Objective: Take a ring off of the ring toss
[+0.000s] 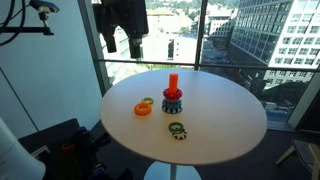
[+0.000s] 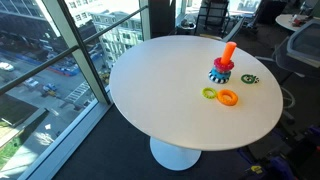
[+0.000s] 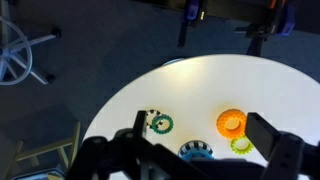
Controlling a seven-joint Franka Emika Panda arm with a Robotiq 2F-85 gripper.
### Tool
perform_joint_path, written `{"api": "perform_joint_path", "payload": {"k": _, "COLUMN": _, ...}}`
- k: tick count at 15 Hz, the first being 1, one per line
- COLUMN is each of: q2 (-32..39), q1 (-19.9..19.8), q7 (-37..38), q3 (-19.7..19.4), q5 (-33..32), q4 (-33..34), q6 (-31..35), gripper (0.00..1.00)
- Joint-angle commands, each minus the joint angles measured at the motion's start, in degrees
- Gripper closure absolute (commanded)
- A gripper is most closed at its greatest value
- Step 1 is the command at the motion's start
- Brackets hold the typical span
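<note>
Currently end effector (image 3: 196, 122) spread wide, empty; ring (image 2: 221, 67) seated on ring toss (image 2: 228, 52), around peg

Perhaps opposed exteriors, wrist above table (image 3: 200, 90)

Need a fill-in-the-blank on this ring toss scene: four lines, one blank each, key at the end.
1. The ring toss stands on a round ____ table.
2. ____ loose rings lie on the table near it.
3. The orange ring lies right beside the ____ ring.
4. The tool is ____ and holds nothing.
Missing words: white; four; green-and-yellow; open.
</note>
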Motion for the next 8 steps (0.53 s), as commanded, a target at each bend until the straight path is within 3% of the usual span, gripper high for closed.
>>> {"api": "perform_joint_path", "payload": {"k": 1, "q2": 0.01, "q1": -0.06, "q7": -0.03, "q3": 0.07, "q5": 0.06, "q4": 0.13, "q6": -0.12, "gripper": 0.00}}
{"api": "perform_joint_path", "payload": {"k": 8, "q2": 1.92, "q1": 0.73, "q7": 0.71, "q3": 0.86, "q5": 0.51, "q4": 1.25, "q6": 0.40, "gripper": 0.00}}
